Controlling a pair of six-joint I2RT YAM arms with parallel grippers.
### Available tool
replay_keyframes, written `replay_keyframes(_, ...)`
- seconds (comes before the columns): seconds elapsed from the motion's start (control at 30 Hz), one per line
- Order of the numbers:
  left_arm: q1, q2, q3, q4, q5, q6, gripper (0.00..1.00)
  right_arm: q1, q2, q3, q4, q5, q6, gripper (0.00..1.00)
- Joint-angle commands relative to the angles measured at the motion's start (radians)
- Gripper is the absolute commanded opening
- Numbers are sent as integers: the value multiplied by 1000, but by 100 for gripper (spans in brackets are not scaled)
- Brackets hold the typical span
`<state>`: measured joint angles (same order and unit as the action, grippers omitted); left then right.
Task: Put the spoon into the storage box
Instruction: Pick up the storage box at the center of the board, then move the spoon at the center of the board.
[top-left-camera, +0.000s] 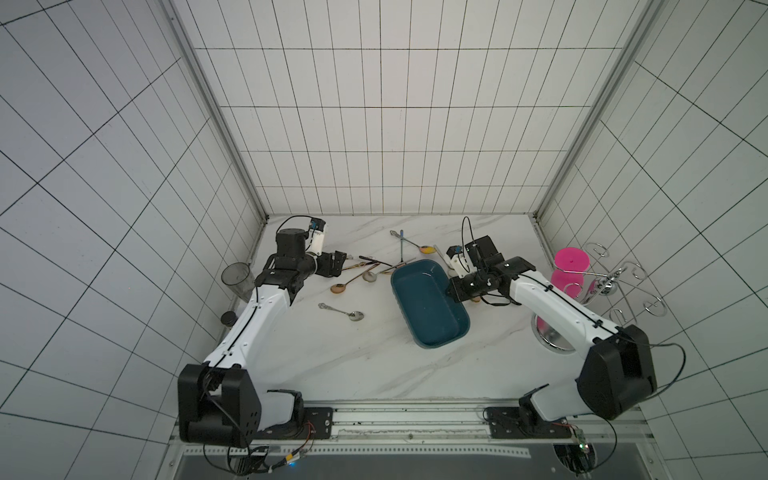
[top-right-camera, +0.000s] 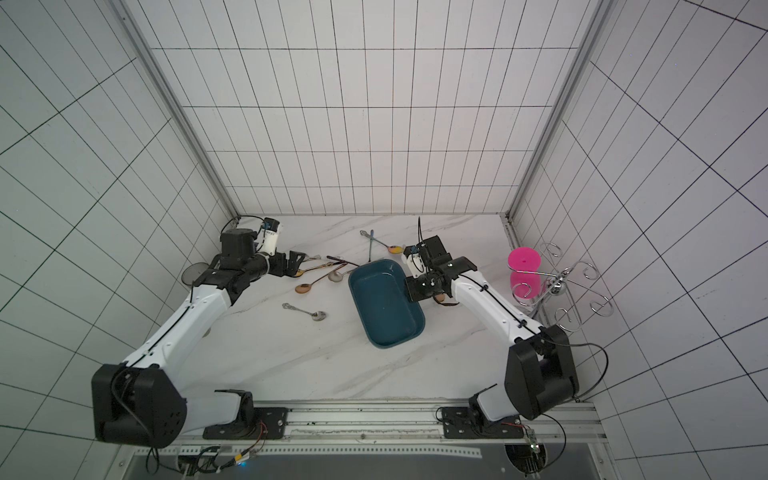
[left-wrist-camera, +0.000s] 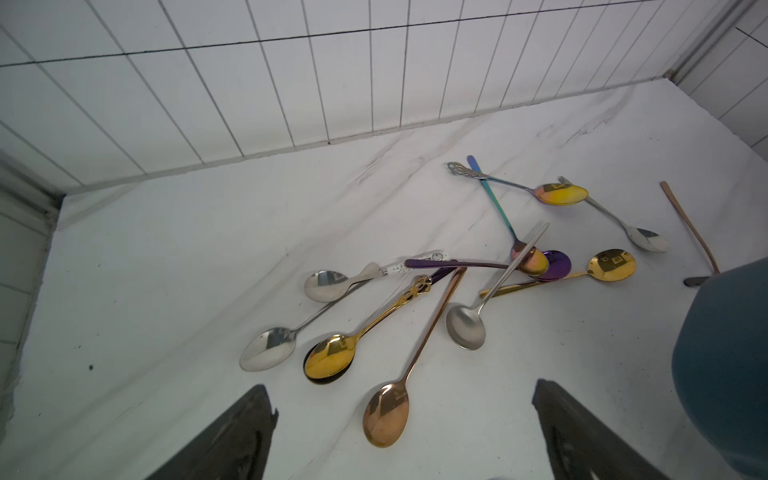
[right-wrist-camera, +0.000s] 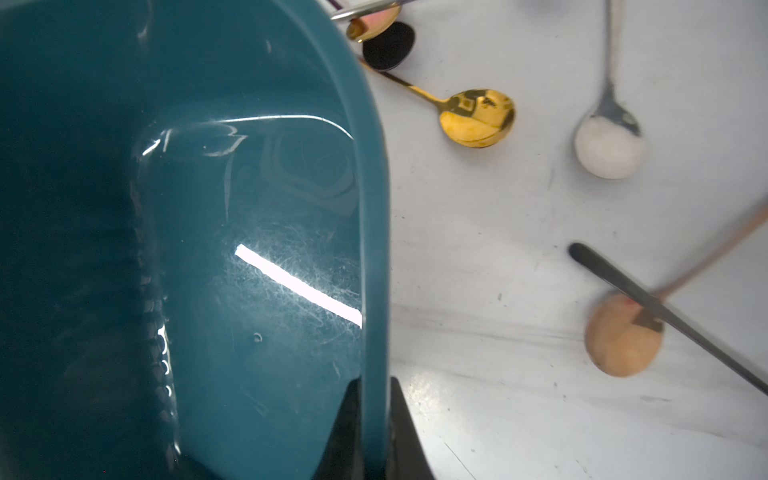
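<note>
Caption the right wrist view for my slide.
Right gripper clamps the empty storage box by its rim; spoons lie beside it.

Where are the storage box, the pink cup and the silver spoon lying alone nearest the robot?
storage box (top-left-camera: 429, 304): in a top view, on its bare inner floor.
pink cup (top-left-camera: 572, 260): in a top view, on its flat upper face.
lone silver spoon (top-left-camera: 341, 311): in a top view, on its mid-handle.

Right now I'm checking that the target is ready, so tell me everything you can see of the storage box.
The storage box is a dark teal, glossy plastic tray, shallow and rectangular, with rounded corners and a raised rim. It is empty, and its floor is scuffed. It seems to rest, skewed, on the marble table. The right gripper is shut on its rim.
</note>
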<state>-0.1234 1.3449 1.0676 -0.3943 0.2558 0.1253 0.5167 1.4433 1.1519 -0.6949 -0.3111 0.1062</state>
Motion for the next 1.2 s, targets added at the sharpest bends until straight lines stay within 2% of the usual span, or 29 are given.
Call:
replay_keyframes(0.0, -99, 100, 109, -87, -30, 72, 99, -39, -62, 34, -70, 26, 82, 0)
replay_keyframes(0.17, -256, 307, 292, -181, -118, 55, 98, -96, -122, 24, -108, 48, 122, 0)
replay_keyframes(0.33, -301, 530, 501, -299, -195, -24, 91, -118, -180, 8, -115, 45, 130, 0)
replay_keyframes(0.43, -311, 677, 665, -398, -239, -49, 76, -127, -206, -5, -119, 44, 146, 0)
replay_keyframes(0.5, -315, 754, 740, -431, -240, -59, 62, -128, -214, -18, -111, 27, 147, 0)
replay_keyframes(0.6, -316, 863, 848, -472, -263, -66, 36, -130, -215, -14, -131, 44, 140, 0)
replay_keyframes(0.67, -315, 929, 915, -494, -289, -57, 26, -132, -226, -23, -129, 37, 148, 0)
replay_keyframes(0.9, -321, 1102, 1137, -545, -256, -33, 21, -133, -227, -29, -130, 29, 154, 0)
replay_keyframes(1.03, -321, 1162, 1182, -546, -256, -25, 20, -133, -228, -44, -128, 21, 152, 0)
replay_keyframes(1.17, -321, 1171, 1132, -558, -226, -38, 19, -133, -244, -51, -133, 31, 162, 0)
